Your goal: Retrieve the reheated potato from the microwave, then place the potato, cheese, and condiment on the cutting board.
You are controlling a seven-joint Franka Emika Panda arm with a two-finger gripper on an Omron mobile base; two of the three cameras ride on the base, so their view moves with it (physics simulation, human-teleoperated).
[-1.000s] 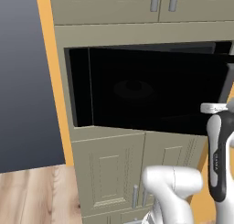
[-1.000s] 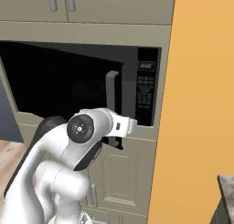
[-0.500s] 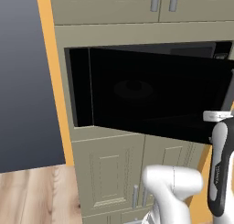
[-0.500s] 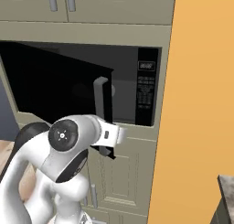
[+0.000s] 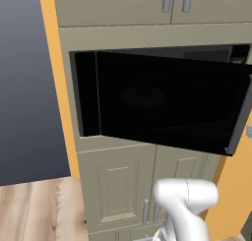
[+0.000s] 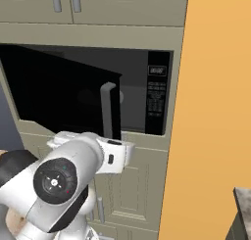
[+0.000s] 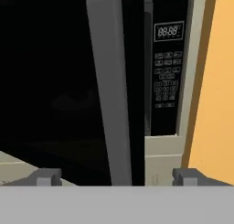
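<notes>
The microwave (image 5: 157, 102) is a black box built into beige cabinets, and its dark glass door (image 6: 63, 97) stands partly swung out to the left. The grey bar handle (image 7: 109, 90) rises on the door's free edge, with the button panel (image 7: 168, 63) just behind it to the right. My gripper (image 7: 117, 177) is open, its two tips wide apart on either side of the handle's lower end, touching nothing. The hand (image 6: 117, 156) sits just below the door's corner. The inside is dark, so the potato is hidden. Cheese, condiment and cutting board are out of view.
An orange wall panel (image 6: 215, 111) stands close on the microwave's right. Beige cabinet doors (image 5: 123, 186) lie below and more cabinets (image 5: 147, 4) above. Wooden floor (image 5: 34, 210) shows at lower left. A dark counter corner (image 6: 242, 204) pokes in at far right.
The microwave door has swung further out to the left. My arm has drawn back with it, and the hand has dropped below the door's lower corner.
</notes>
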